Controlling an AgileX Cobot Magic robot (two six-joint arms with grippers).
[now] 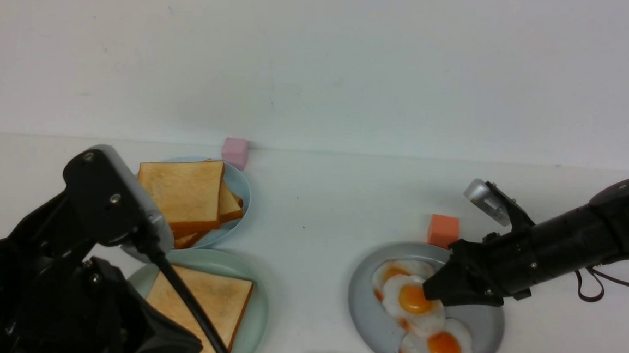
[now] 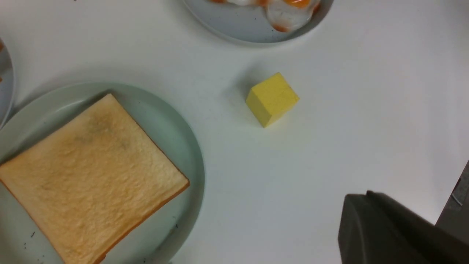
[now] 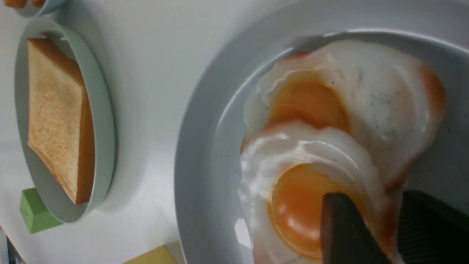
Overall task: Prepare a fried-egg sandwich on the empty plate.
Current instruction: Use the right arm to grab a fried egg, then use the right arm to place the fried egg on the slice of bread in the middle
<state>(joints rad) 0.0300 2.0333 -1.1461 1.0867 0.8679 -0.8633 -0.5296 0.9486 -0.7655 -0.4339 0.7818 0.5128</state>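
The pale mint-green plate [image 1: 260, 304] sits at the front left with one toast slice [image 1: 214, 301] lying on it. It also shows in the left wrist view [image 2: 183, 146] and the right wrist view [image 3: 99, 110]. A grey-blue plate [image 1: 366, 310] at the front right holds three fried eggs. My right gripper [image 1: 428, 292] is down on the middle egg [image 1: 413, 302]. One finger lies on the yolk, the other outside the white's edge [image 3: 375, 196], closing on that rim. My left gripper [image 2: 361, 196] is shut and empty, raised over the table near the mint plate.
A light-blue plate [image 1: 240, 185] with a toast pile [image 1: 182, 190] stands behind the mint plate. There are cubes on the table: pink [image 1: 235, 152] at the back, orange [image 1: 443, 231] behind the egg plate, yellow [image 2: 272, 99] between the front plates and green [image 3: 34, 211] by the mint plate.
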